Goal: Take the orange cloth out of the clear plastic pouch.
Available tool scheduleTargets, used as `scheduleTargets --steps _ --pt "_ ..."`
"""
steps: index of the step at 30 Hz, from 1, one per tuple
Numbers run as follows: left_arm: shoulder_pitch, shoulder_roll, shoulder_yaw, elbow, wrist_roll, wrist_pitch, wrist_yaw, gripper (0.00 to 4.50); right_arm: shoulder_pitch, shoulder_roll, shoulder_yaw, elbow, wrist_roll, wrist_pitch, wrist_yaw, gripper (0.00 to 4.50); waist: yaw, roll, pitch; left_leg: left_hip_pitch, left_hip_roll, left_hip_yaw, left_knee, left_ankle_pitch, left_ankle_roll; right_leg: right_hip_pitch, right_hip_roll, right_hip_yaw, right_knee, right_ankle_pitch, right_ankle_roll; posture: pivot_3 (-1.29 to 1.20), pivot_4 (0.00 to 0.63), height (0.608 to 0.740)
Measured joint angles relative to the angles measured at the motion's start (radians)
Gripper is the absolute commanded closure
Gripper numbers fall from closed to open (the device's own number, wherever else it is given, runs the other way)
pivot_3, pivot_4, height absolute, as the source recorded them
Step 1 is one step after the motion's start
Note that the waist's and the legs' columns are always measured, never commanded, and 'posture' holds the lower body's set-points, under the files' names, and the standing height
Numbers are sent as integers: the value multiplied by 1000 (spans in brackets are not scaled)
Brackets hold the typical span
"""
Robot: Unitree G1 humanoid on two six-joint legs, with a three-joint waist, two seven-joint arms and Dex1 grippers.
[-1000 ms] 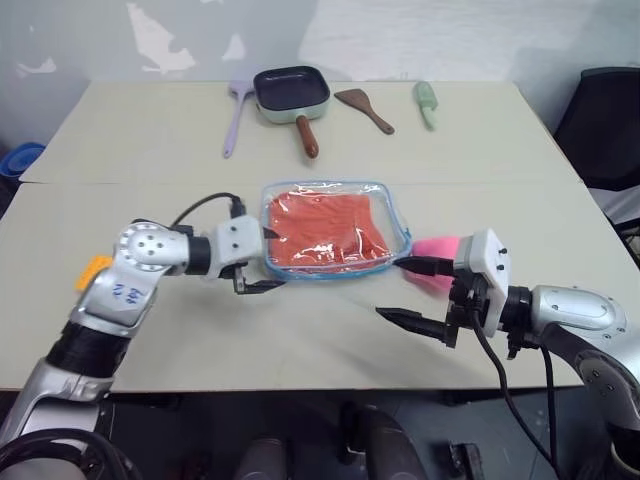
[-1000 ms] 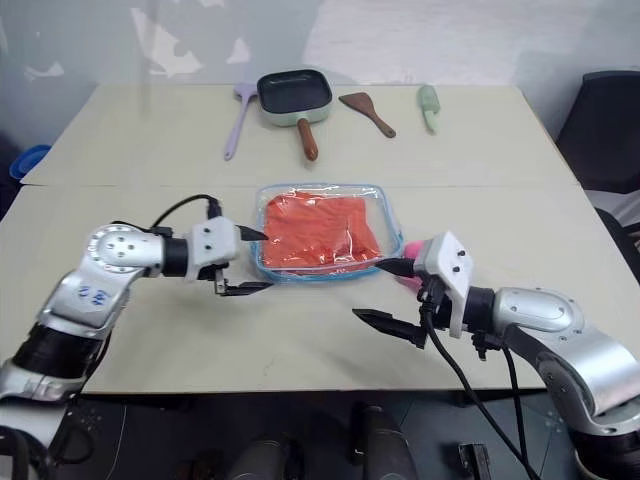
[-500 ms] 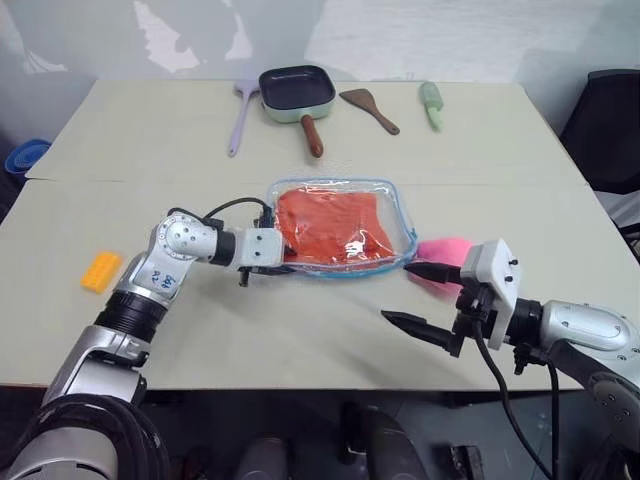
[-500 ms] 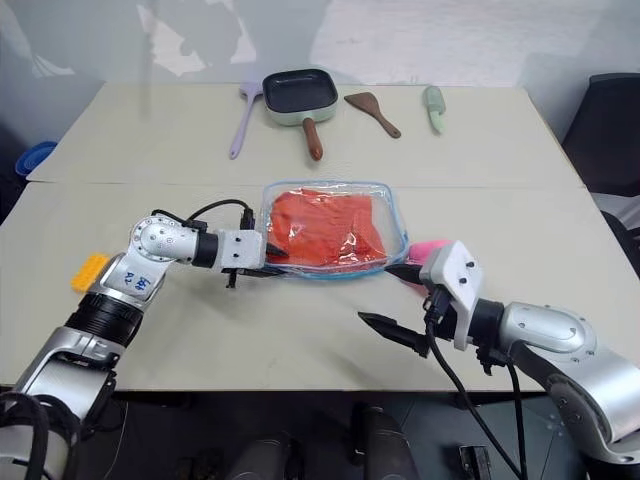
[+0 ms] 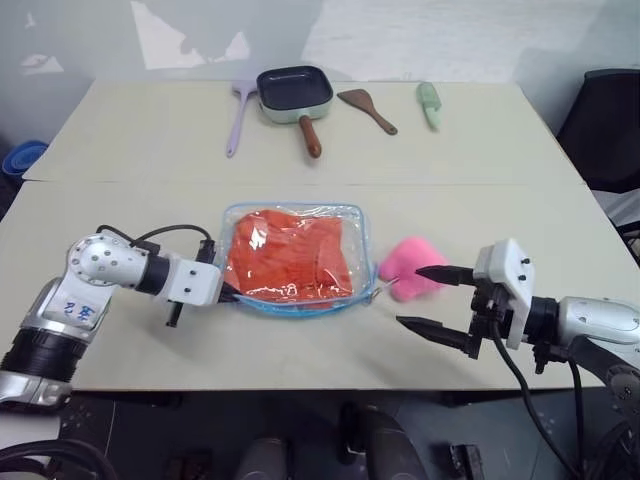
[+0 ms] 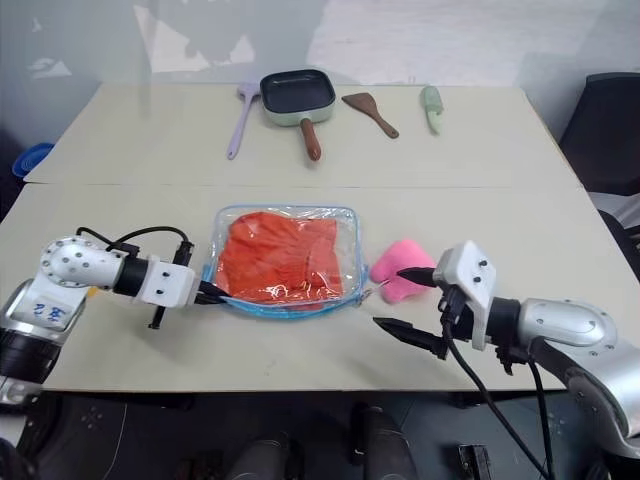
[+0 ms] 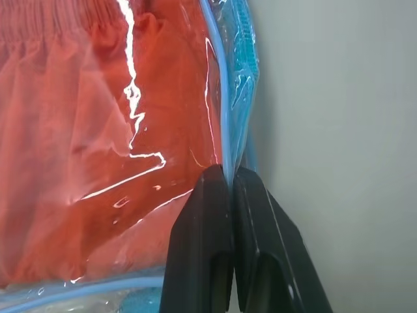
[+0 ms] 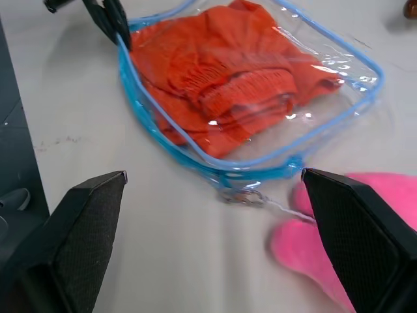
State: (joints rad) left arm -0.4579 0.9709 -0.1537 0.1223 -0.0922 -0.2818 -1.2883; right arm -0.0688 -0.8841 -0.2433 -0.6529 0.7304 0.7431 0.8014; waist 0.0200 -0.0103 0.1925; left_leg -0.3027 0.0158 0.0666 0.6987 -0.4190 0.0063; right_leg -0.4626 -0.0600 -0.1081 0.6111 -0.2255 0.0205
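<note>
Where end effector pinches, pouch trim

Clear pouch with blue zipper trim lies flat on the table, near its front edge. Wrinkled orange cloth sits fully inside, bunched toward one side.

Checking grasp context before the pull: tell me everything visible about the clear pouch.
The clear plastic pouch is a flat, glossy, transparent bag with rounded corners and light blue zipper trim. It lies on the table near the front edge, with the wrinkled orange cloth inside. The left gripper is shut on its blue edge. A small metal zipper pull lies at the corner toward the pink plush toy. The open right gripper is off it.
</note>
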Motion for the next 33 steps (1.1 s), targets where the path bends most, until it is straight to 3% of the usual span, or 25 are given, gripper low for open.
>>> scheduleTargets --steps 7,10,13,17,18,22,24,29,33 --pt "82 12 40 -73 -6 -3 30 4457 66 7 -87 36 0 0 -29 0 5 0 0 0 0 0 0 0 0 0 0 0 -1 0 0 0 150 740" --pt "84 11 40 -58 4 -36 45 4457 96 63 -95 66 -9 0 -85 0 4 0 0 0 0 1 0 0 0 1 0 1 -1 0 0 0 150 740" --pt "89 1 47 -49 -5 -12 56 3813 96 136 -118 100 -20 16 -187 0 4 0 0 1 0 2 0 0 0 1 0 1 0 0 0 0 150 740" --pt "119 -30 75 -63 -43 64 85 2601 110 224 -125 110 -14 54 -302 0 2 0 0 1 0 2 0 0 0 0 0 1 1 0 0 0 150 740" --pt "131 -31 86 -80 -69 111 88 2352 109 256 -131 109 8 74 -335 0 1 0 0 1 0 1 0 0 0 0 0 1 2 0 0 0 150 740" --pt "208 2 180 -216 -272 422 80 2352 91 366 -168 108 112 146 -460 0 -8 0 0 0 1 1 0 0 0 0 0 1 1 0 0 0 150 740" --pt "248 45 255 -313 -443 634 68 2352 74 424 -188 116 170 176 -523 0 -15 1 0 0 1 0 0 0 0 0 -1 1 1 0 0 0 150 740" --pt "270 107 383 -450 -694 895 42 2352 20 512 -194 196 261 203 -611 0 -20 2 1 1 0 0 0 0 -1 0 -1 2 1 0 0 0 150 740" --pt "191 90 388 -465 -741 963 93 2327 -31 538 -156 262 270 198 -619 925 -21 2 1 1 -1 0 0 0 -1 0 0 2 1 0 0 0 150 740"
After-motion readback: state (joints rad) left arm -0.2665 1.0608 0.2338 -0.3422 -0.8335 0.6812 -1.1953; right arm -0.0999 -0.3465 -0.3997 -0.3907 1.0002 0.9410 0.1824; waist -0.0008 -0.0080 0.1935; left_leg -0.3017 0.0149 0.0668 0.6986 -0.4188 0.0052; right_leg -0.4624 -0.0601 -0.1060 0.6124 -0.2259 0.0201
